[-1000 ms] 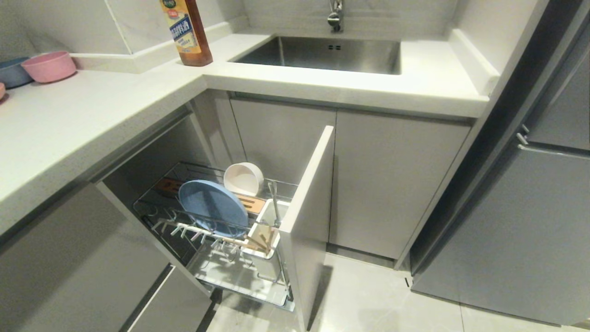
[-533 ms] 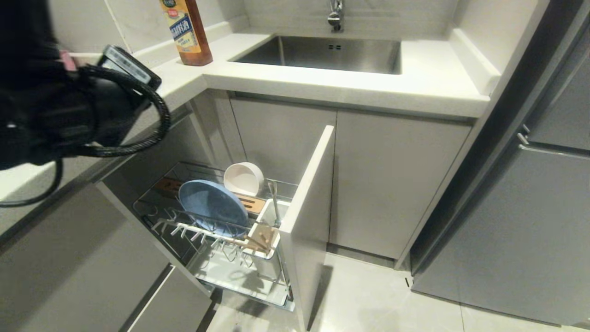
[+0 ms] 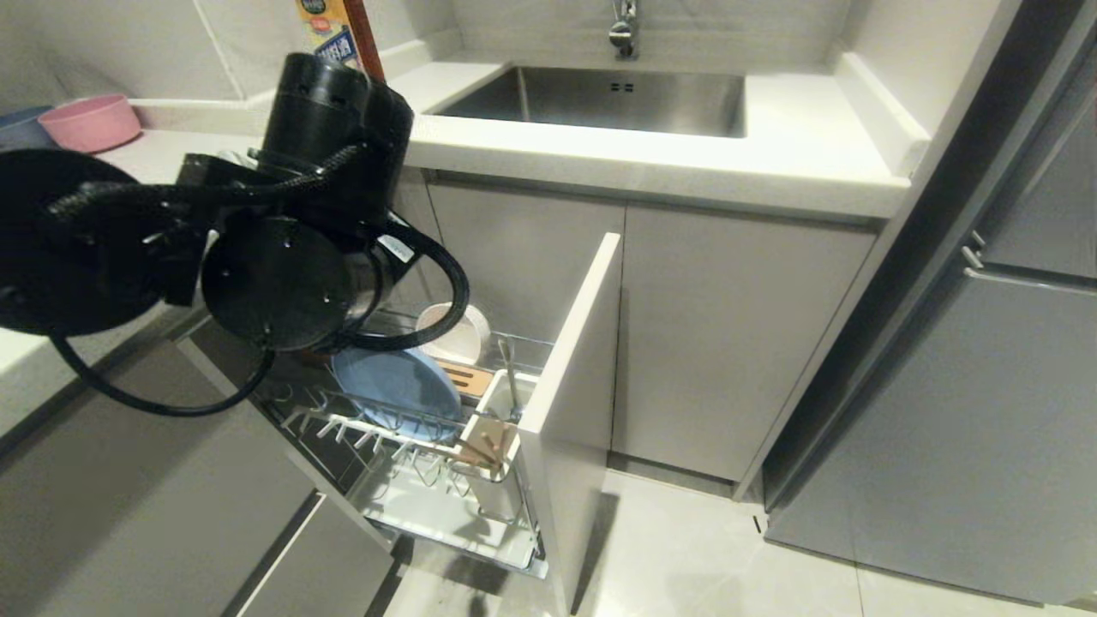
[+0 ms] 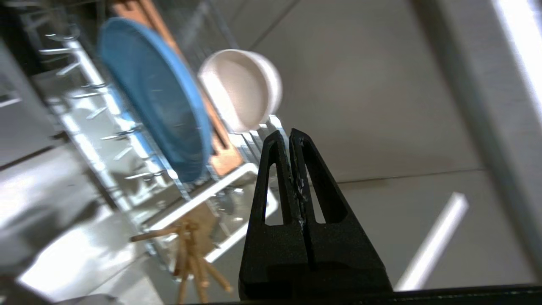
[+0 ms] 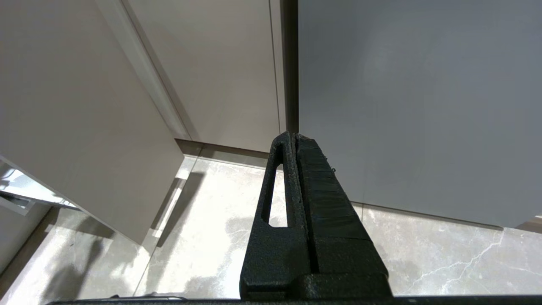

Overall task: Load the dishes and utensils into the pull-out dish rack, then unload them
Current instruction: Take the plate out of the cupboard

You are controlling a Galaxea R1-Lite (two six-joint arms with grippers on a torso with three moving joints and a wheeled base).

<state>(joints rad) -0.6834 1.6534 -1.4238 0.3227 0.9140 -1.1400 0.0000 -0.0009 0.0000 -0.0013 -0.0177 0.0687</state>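
Note:
The pull-out dish rack (image 3: 403, 506) stands drawn out of the corner cabinet, its pale grey front panel (image 3: 574, 377) on the right. A light-blue plate (image 3: 394, 386) (image 4: 161, 101) stands on edge in the prongs. Behind it a cream bowl (image 3: 454, 336) (image 4: 243, 87) lies tipped on its side. The spoon (image 3: 512, 377) and the wooden chopsticks (image 3: 484, 446) (image 4: 190, 258) stand in the white utensil cup (image 3: 501, 480). My left arm (image 3: 283, 274) hangs over the rack's rear left. Its gripper (image 4: 289, 134) is shut and empty, above the cup and bowl and touching neither. My right gripper (image 5: 292, 136) is shut over the floor.
A brown sauce bottle (image 3: 330, 34) stands on the counter (image 3: 686, 163) beside the steel sink (image 3: 600, 98). A pink bowl (image 3: 90, 120) and a grey-blue bowl (image 3: 17, 128) sit at the far left. A tall grey fridge front (image 3: 986, 386) is on the right.
My left arm has swung in from the left and now hangs over the rack, covering part of the plate and the bottle. The dishes and utensils have not moved.

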